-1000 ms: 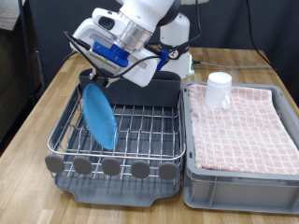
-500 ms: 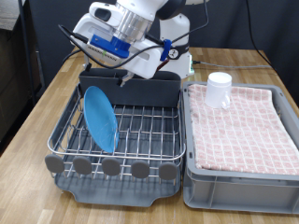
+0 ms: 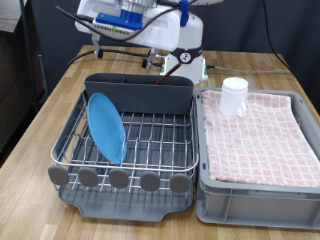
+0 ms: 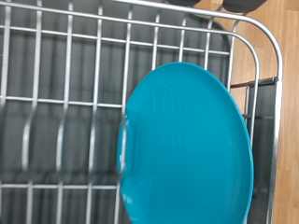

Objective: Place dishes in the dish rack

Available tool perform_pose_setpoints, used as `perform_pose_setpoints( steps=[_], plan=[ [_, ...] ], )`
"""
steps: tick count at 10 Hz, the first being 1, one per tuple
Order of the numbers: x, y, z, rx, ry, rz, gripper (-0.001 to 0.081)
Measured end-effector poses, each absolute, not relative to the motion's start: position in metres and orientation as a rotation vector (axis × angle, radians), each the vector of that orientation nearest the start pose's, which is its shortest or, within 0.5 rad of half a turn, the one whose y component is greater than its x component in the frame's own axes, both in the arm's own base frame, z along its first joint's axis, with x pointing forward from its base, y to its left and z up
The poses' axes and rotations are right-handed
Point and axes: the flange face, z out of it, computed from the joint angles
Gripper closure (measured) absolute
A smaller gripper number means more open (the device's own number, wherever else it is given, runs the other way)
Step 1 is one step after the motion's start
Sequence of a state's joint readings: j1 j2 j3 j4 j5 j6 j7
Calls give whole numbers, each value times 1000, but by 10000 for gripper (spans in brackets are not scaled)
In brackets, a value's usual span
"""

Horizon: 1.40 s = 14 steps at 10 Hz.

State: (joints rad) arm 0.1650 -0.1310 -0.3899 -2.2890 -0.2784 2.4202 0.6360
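Plate [image 3: 106,127] upright at rack's [image 3: 125,180] left edge

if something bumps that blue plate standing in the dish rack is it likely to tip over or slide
The light-blue plate stands on edge, leaning in the dish rack, so a sideways bump would probably tip it flat rather than roll it; the wire grid likely catches its rim. It looks rigid and glossy, so probably slippery to grip. The gripper itself is visible; the arm sits high above.
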Motion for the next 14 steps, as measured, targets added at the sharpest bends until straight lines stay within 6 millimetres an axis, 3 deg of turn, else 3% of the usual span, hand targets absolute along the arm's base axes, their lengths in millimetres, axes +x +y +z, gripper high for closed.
perform_pose_setpoints(
  steps=[3, 8, 12, 14],
  plan=[
    [515, -96, 459, -3067, 934, -397, 4],
    [509, -9, 484, -3014, 874, -195, 4],
    [505, 1, 478, -3007, 886, -141, 4],
    [500, 18, 467, -3021, 859, -108, 4]
  ],
)
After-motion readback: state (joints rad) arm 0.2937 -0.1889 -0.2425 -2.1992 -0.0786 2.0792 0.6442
